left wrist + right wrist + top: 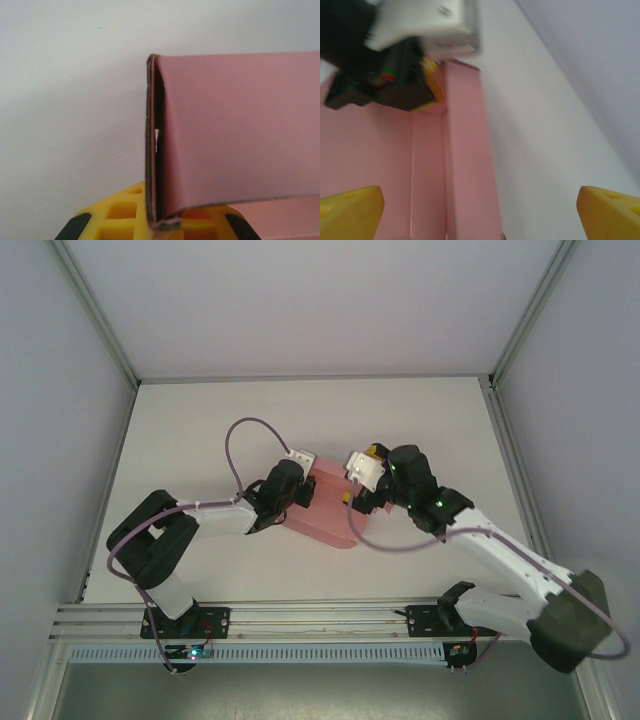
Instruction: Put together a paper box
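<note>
Between left gripper (303,495) and right gripper (480,212), mid-scene, the paper box (325,520) sits half folded. The right one hangs spread wide by a raised wall; the left straddles the left fold (clamped on it). A skewed push could crease the thin card.

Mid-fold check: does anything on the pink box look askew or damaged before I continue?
One thing: on the paper box, the folded-over flap stands away from the outer wall pinched by the left gripper, leaving a dark gap between them. It isn't pressed flat yet. No tears visible.
</note>
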Tool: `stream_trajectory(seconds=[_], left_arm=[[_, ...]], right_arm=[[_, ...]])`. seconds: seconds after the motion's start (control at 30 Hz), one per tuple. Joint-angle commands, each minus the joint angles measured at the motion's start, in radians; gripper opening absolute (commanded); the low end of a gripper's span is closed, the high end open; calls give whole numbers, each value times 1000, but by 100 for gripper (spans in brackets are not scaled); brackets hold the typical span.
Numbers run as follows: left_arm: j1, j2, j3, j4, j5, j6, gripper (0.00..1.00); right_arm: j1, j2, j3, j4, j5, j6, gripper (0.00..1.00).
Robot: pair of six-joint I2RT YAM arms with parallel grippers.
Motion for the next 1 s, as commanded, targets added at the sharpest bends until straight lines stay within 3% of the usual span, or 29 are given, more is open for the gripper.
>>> stream_trajectory(seconds=[0.0,0.17,0.23,0.3,0.5,0.57,0.73,0.8,0.97], left_arm=[[3,-40,63,-313,98,-74,0],[3,-76,101,-447,165,-114,0],[3,-97,94,-450,170,-117,0],[2,-113,95,-463,160,-120,0],[2,-100,118,-459,117,-125,0],[2,-80,148,-477,45,-150,0],[0,14,283,-665,-390,-355,0],[0,64,330,-740,-515,-427,0],[3,116,342,-813,-597,-524,0]], right_arm=[[50,22,-13,85,-3,-160,98],[128,142,50,71,291,-229,95],[128,175,68,59,342,-241,92],[131,205,79,46,369,-257,78],[160,260,88,105,434,-241,14],[171,273,106,70,455,-228,1],[197,308,168,-94,462,-146,0],[198,328,193,-159,476,-93,0],[196,339,183,-191,512,-61,0]])
